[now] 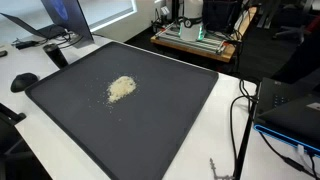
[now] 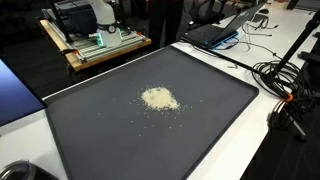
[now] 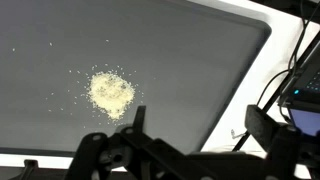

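Note:
A small heap of pale yellowish grains (image 1: 121,88) (image 2: 158,98) (image 3: 111,92) lies on a large dark grey mat (image 1: 150,120) (image 2: 200,120) (image 3: 190,60), with loose grains scattered around it. In the wrist view my gripper (image 3: 198,125) hangs high above the mat, open, nothing between its fingers (image 3: 262,125). The heap lies to the left of the gripper's left finger. Only the lower part of the arm appears in each exterior view.
The mat covers a white table (image 1: 215,140) (image 2: 250,140). Black cables (image 1: 240,120) (image 2: 285,80) run along one side by a laptop (image 2: 215,35) (image 3: 305,100). A wooden cart with equipment (image 1: 195,40) (image 2: 95,40) stands beyond. A monitor (image 1: 55,20) and a mouse (image 1: 24,81) sit at another edge.

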`<action>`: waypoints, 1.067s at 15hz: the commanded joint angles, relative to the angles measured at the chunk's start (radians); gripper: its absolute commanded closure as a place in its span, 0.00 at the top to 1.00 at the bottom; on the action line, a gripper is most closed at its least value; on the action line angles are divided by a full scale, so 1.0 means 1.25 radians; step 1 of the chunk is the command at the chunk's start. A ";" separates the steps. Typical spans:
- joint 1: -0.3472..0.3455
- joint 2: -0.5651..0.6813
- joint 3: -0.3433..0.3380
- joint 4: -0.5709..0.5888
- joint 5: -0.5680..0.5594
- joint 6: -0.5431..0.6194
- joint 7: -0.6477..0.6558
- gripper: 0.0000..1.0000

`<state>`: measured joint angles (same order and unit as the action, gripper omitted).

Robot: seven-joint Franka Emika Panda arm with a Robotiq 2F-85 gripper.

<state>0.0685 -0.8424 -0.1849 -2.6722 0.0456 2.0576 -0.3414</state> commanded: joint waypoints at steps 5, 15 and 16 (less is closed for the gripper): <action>-0.005 0.001 0.005 0.002 0.004 -0.003 -0.003 1.00; -0.007 0.088 0.013 0.052 0.011 0.037 0.036 1.00; -0.001 0.129 0.019 0.080 0.008 0.043 0.044 1.00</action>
<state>0.0662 -0.8222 -0.1814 -2.6626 0.0456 2.0825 -0.3186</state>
